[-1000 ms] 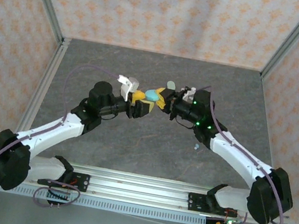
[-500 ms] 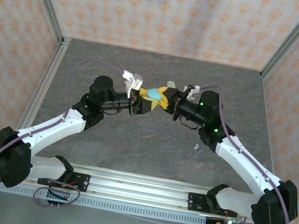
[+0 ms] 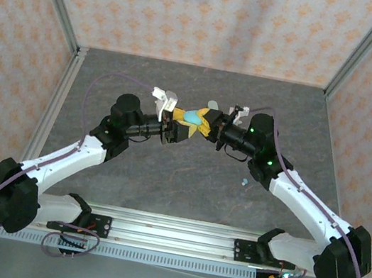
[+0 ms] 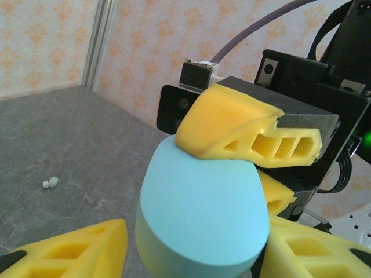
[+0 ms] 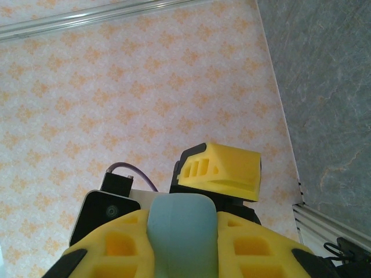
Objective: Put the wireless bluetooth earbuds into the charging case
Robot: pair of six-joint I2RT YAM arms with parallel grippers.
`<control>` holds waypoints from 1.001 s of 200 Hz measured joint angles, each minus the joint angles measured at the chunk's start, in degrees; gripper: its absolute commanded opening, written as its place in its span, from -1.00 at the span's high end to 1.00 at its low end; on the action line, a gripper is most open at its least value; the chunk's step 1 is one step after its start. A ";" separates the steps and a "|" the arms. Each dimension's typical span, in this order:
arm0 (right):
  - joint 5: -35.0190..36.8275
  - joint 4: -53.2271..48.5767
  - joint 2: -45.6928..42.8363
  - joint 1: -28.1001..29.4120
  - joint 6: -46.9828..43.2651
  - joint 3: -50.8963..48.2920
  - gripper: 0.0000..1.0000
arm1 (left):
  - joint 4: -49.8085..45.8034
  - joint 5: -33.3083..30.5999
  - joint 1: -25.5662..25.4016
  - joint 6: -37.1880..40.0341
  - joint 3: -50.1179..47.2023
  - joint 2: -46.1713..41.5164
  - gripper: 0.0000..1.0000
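Right pincer [image 5: 183, 226] first: its yellow fingers are clamped on either flank of the pale blue charging case [image 4: 200, 214], holding it up in the air above the table [image 3: 163, 185]. The left pincer [image 4: 197, 249] faces it nose to nose, jaws spread around the case's near end; one finger looks to be touching the shell, the other shows a sliver of gap, so that's no real grip by my reading.

The case looks closed; no seam or open lid shows from either wrist. So the step in hand, I'd judge, is getting the lid open between the two arms, with nothing loaded yet.

Out from there, the earbuds lie well apart from the action: a whitish pair [image 4: 50, 183] lies on the grey table beside the right arm's forearm.

Next move, as I see it: the left pincer needs to catch the lid's edge and pry while the right holds firm; a rounded, smooth shell could easily slip; only then can a tiny earbud be fetched from the table.
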 measured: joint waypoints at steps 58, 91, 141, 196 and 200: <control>-0.39 0.00 0.00 0.00 0.02 0.00 1.00 | 0.02 0.00 0.00 -0.26 0.00 -0.48 -0.01; -0.48 0.00 -0.04 -0.22 0.00 0.00 0.98 | 0.02 0.07 -0.28 -0.50 0.00 -0.52 0.31; -0.61 -0.07 -0.37 -0.39 -0.35 0.00 0.65 | -0.66 0.24 -0.37 0.04 0.33 -0.52 0.63; -1.40 -2.36 -0.98 -0.37 -4.76 0.11 -0.14 | -4.76 0.22 -0.66 0.79 0.85 -2.54 0.78; -1.40 -2.71 -1.11 -0.37 -5.55 0.15 -0.18 | -5.14 0.22 -0.66 0.94 0.85 -2.84 0.78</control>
